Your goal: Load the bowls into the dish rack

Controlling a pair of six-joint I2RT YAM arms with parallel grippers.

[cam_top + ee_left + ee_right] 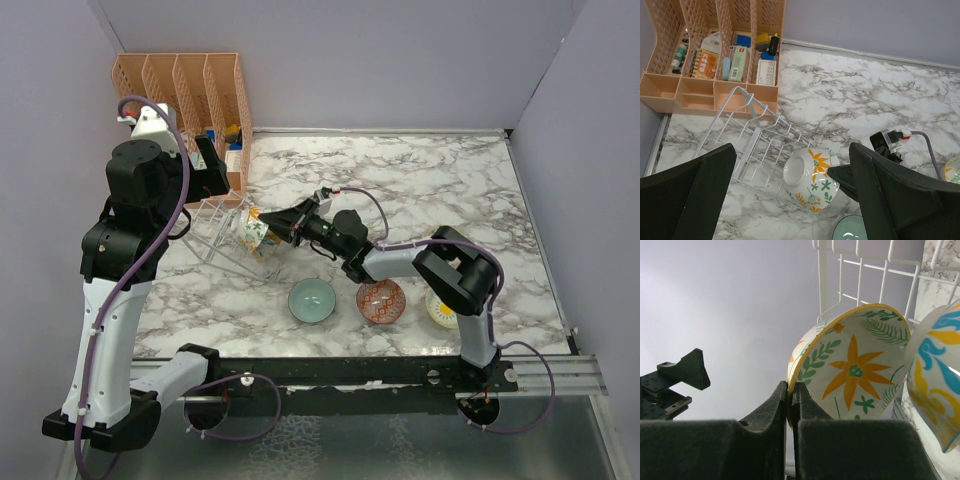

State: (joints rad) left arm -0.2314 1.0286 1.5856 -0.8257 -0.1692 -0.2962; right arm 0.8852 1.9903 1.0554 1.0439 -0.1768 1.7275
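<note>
My right gripper point(283, 228) is shut on the rim of a cream bowl with orange-green flowers point(255, 232), holding it tilted on its side at the right end of the wire dish rack point(215, 235). In the right wrist view the fingers point(780, 405) pinch the bowl's rim point(855, 375). A blue-and-orange floral bowl point(935, 390) is close beside it, with rack wires point(880, 270) behind. My left gripper point(210, 175) is wide open and empty, high above the rack point(755, 145) and the held bowl point(812, 180). The teal point(312, 300), red-patterned point(381, 301) and yellow-centred point(440, 308) bowls sit on the table.
The orange slotted organizer point(190, 90) with small items stands at the back left, right behind the rack. Purple walls enclose the marble table point(430, 190) on three sides. The three loose bowls lie in a row near the front edge.
</note>
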